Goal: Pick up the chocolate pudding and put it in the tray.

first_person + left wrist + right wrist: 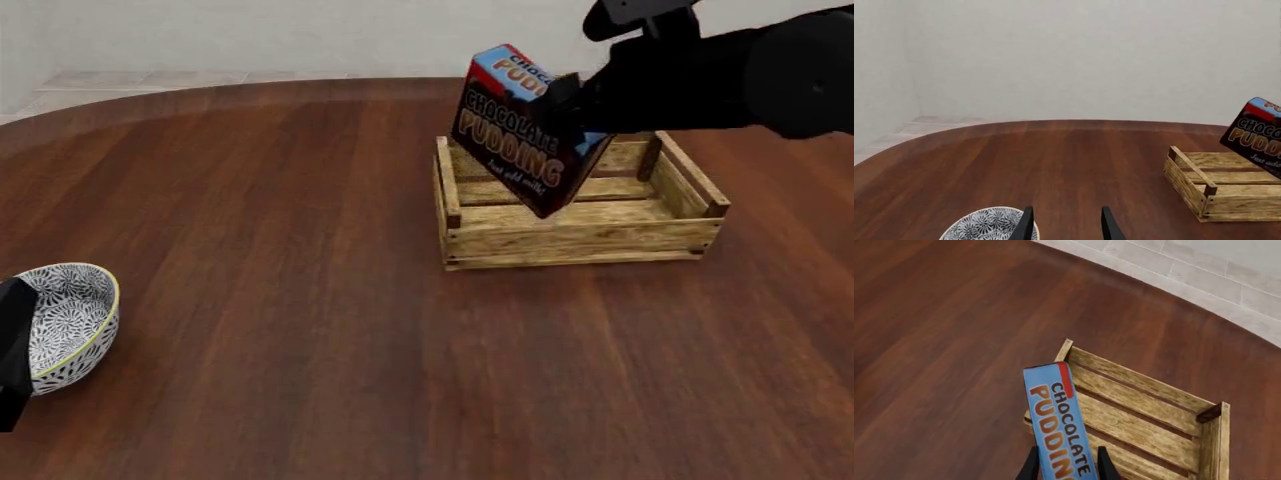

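Note:
The chocolate pudding (523,132) carton, blue on top and dark brown in front, hangs tilted over the left part of the tray (577,235), a light-wood slatted crate. My right gripper (571,100) is shut on the pudding (1059,430); in the right wrist view both fingertips clamp the box above the tray (1147,420). In the left wrist view the pudding (1259,136) shows over the tray (1221,192) far off, and my left gripper (1066,225) stands open with nothing between its fingers. Only a dark part of the left arm shows at the front view's left edge.
A white-and-black patterned bowl (70,320) sits at the table's near left, right beside my left gripper, and shows as the bowl (987,225) in the left wrist view. The brown wooden table (294,260) has a curved far edge with pale floor and wall behind.

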